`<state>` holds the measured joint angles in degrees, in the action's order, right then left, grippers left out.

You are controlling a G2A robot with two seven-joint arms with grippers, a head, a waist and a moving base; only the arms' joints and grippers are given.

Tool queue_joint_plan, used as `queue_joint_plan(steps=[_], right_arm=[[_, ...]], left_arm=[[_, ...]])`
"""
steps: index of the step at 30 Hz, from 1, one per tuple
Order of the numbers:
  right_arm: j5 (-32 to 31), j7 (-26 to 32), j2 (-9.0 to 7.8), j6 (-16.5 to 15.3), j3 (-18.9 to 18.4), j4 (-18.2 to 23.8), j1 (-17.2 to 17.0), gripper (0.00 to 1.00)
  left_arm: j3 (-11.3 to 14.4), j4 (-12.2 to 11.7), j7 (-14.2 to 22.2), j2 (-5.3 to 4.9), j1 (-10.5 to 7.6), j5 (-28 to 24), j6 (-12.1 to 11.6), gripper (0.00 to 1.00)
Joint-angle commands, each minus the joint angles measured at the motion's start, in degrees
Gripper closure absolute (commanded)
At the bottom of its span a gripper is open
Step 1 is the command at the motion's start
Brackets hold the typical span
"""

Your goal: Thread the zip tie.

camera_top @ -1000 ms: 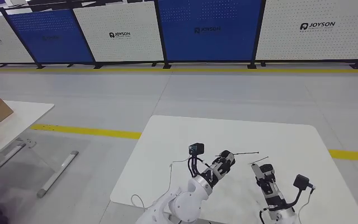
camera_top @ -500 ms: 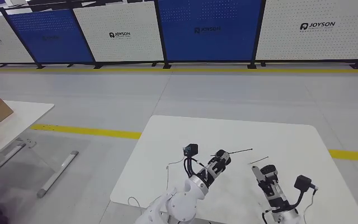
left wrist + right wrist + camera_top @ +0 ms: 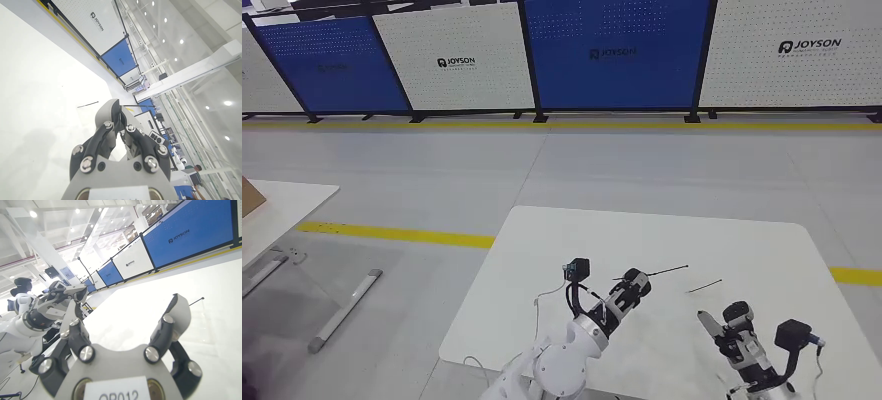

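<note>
A thin black zip tie (image 3: 664,271) sticks out of my left gripper (image 3: 635,281), which is shut on one end of it above the middle of the white table (image 3: 572,250). In the left wrist view the tie (image 3: 139,106) runs sideways from the closed fingertips (image 3: 113,108). A second zip tie (image 3: 704,287) lies flat on the table (image 3: 88,104), between the two arms. My right gripper (image 3: 720,317) is near the front right edge, open and holding nothing. The right wrist view shows this loose tie (image 3: 196,301) just beyond one of its fingers (image 3: 178,306).
Blue and white fence panels (image 3: 617,55) stand far behind the table, beyond a yellow floor line. Another white table (image 3: 282,215) stands off to the left. The table's far half is bare white surface.
The left gripper has drawn back and a little left, still holding its zip tie. The right gripper has pulled back toward the front right edge, away from the loose tie.
</note>
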<state>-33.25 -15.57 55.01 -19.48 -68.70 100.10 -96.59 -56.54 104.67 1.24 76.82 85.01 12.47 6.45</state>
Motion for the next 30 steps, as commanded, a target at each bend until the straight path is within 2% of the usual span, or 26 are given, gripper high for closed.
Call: queue_joint_plan(steps=[1,4,7,9,11,19,22,24,26,30], right_arm=[[-3.41,0.45,0.13,0.71,0.15,-0.15,0.72,0.0],[-8.36,-0.19,0.52,3.29,1.03,-0.86,1.89,0.0],[-11.18,0.26,1.04,4.13,2.46,-1.51,3.62,0.0],[-12.59,1.7,1.35,4.36,3.29,-1.78,5.04,0.0],[-14.65,3.1,1.69,6.05,4.07,-1.98,6.42,0.0],[-14.52,3.33,1.73,6.3,4.03,-2.12,6.41,0.0],[-11.95,3.77,2.23,7.1,4.18,-3.14,6.98,0.0],[-10.65,4.95,2.56,6.83,4.81,-3.75,7.76,0.0],[-11.39,8.11,2.82,7.95,5.6,-4.13,8.93,0.0],[-11.39,8.11,2.82,7.95,5.6,-4.13,8.93,0.0]], left_arm=[[0.09,-0.05,0.66,0.03,-0.24,-0.77,-0.06,1.0],[0.23,0.58,1.88,-0.02,-0.7,-0.62,-0.06,1.0],[0.7,1.52,3.45,-0.08,-0.65,-0.91,-0.26,1.0],[0.76,1.62,4.47,-0.09,-1.03,-1.49,0.36,1.0],[0.98,1.4,4.39,-0.06,-1.5,-0.74,0.99,1.0],[0.98,1.4,4.39,-0.06,-1.5,-0.74,0.99,1.0],[1.3,1.23,4.2,-0.05,-1.49,-0.76,0.26,1.0],[1.58,1.33,4.16,-0.03,-1.5,-0.72,0.1,1.0],[1.94,1.42,4.13,0.01,-1.62,-0.66,0.1,1.0],[1.94,1.42,4.13,0.01,-1.62,-0.66,0.1,1.0]])
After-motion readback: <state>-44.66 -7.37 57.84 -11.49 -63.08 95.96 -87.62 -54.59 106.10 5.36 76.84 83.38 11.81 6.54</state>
